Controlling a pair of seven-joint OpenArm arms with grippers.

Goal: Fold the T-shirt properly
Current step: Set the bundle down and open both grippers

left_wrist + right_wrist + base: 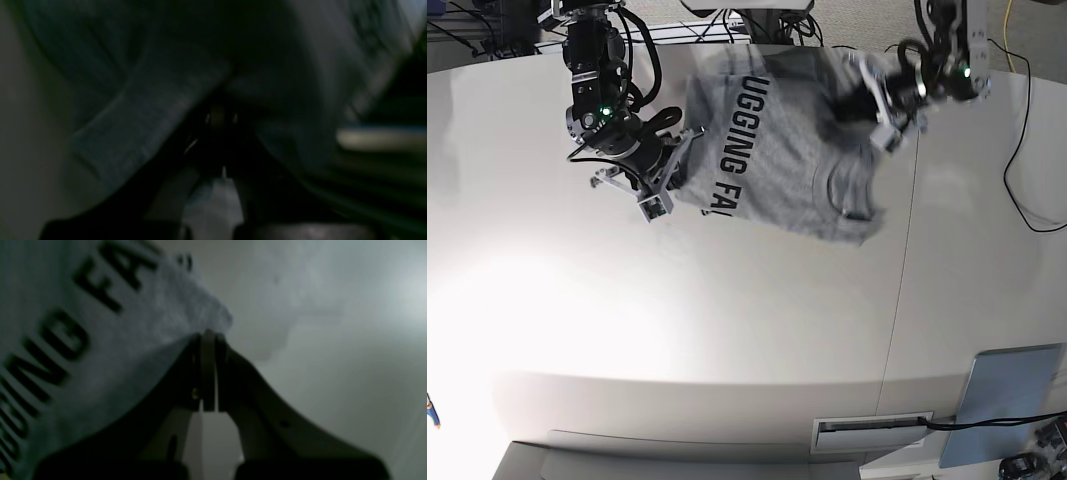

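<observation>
The heather-grey T-shirt (pixel 777 160) with black block lettering hangs bunched between my two arms over the back of the white table. My right gripper (pixel 685 150) is shut on the shirt's edge next to the lettering. In the right wrist view the jaws (pixel 208 340) pinch a fold of the printed fabric (pixel 83 340). My left gripper (pixel 849 105) is shut on the shirt's other side. The left wrist view is dark and blurred, with grey fabric (pixel 150 110) draped around the closed gripper (pixel 220 116). The collar (pixel 847 190) hangs at the lower right of the bundle.
The white table (pixel 727 320) has a seam (pixel 897 300) running front to back. A flat blue-grey panel (pixel 1007 405) lies at the front right corner. A black cable (pixel 1025 150) trails on the right, and a slotted plate (pixel 872 432) sits at the front edge.
</observation>
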